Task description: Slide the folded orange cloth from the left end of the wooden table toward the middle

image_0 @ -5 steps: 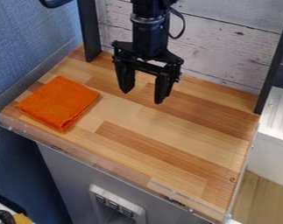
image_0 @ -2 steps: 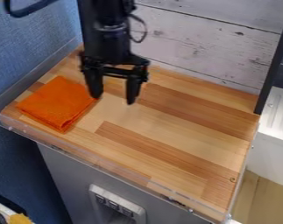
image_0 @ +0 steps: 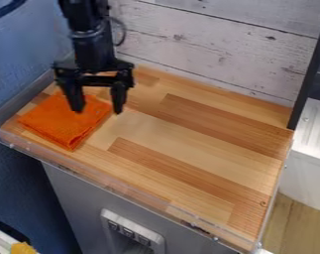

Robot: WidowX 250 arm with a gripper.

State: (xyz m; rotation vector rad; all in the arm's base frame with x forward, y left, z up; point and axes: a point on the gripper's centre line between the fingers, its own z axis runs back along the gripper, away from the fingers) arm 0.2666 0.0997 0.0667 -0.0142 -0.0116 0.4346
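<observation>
Over the far part of an orange cloth point(image_0: 61, 124), the black two-finger gripper point(image_0: 98, 110) is held with its tapered fingers spread wide and nothing gripped between them. The cloth, textured and folded into a rough square, is laid flat at the left of a striped wooden surface point(image_0: 208, 149), bordered by a clear rim point(image_0: 109, 182) and backed by pale, weathered, knotted planks point(image_0: 202, 52).

Hand point(image_0: 97, 109) observed open at the folded orange cloth point(image_0: 61, 123), at the left of the wooden desk point(image_0: 188, 158); whitewashed plank wall point(image_0: 208, 49) behind.
</observation>
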